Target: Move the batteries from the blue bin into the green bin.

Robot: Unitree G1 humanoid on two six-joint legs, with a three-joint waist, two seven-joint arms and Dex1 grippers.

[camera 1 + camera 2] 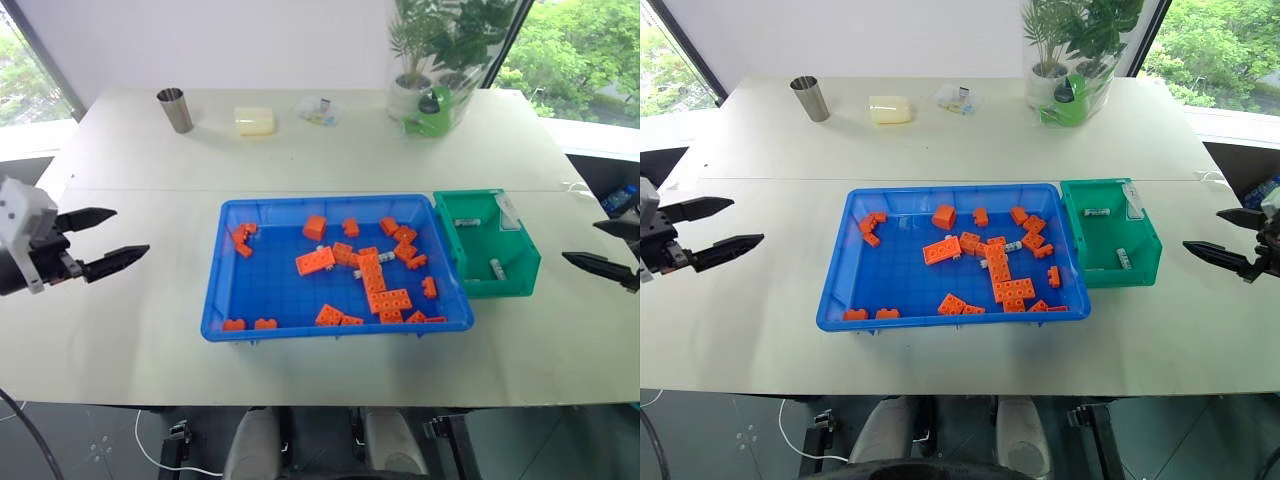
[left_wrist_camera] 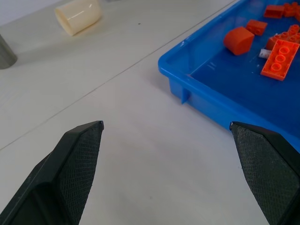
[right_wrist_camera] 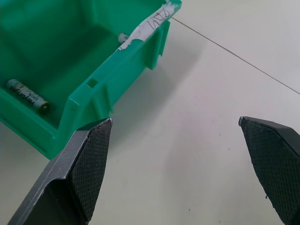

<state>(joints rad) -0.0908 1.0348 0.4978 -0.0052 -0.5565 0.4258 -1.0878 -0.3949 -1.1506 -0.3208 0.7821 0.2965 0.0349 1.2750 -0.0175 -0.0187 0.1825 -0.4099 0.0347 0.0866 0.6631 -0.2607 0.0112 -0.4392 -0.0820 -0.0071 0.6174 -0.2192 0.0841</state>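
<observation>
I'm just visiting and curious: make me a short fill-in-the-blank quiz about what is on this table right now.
1. The orange bricks lie in the ____ bin.
2. Three batteries already lie inside the ____ bin.
3. The left gripper and right gripper both have their fingers ____.
4. The metal cup stands on the ____, outside both bins.

Missing words: blue; green; open; table
</observation>
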